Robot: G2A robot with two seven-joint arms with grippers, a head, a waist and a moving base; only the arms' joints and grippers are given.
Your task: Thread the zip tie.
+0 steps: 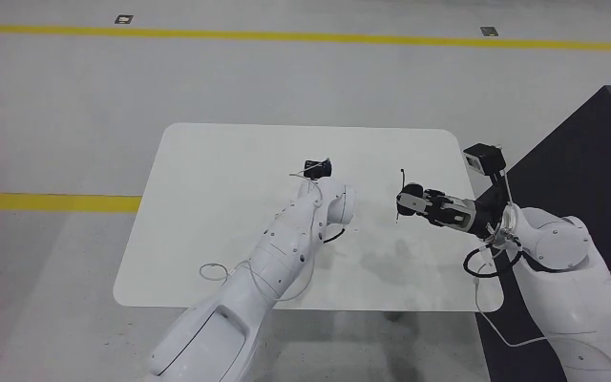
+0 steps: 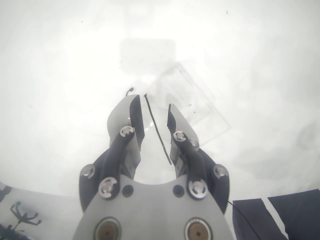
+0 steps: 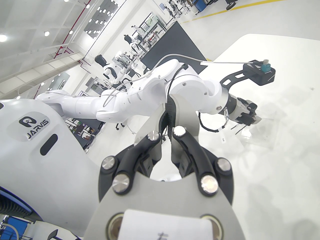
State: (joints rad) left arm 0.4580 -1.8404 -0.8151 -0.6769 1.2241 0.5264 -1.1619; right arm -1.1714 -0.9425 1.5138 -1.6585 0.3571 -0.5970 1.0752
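Left arm (image 1: 286, 248), nearest in the top view, runs from the near edge of the table out toward its middle, bent at the wrist so that its tool points down at the tabletop. Beneath both arms, the white table (image 1: 210, 210) has rounded corners and stands on a pale floor marked with yellow lines. From the opposite side, the right arm (image 1: 544, 239) comes in level over the table, its forearm aimed across at the left arm, with the two tool tips near each other but apart. A clear plastic sheet (image 2: 200, 106) lies flat on the table under and just past the left arm's tool. On that arm, the left gripper (image 2: 153, 101) hangs low over the sheet with its two fingers partly open. On the other arm, the right gripper (image 3: 170, 106) has its fingers pressed together, pad against pad. The zip tie (image 2: 156, 128), thin and black, runs straight along the gap between the left gripper's parted fingers, its near end close to one finger's base and its far end by the sheet's edge (whether it rests on the surface or touches that finger cannot be told). In the top view, a thin black strip (image 1: 400, 181) crosses the right gripper's tip; whether it is pinched there cannot be told.
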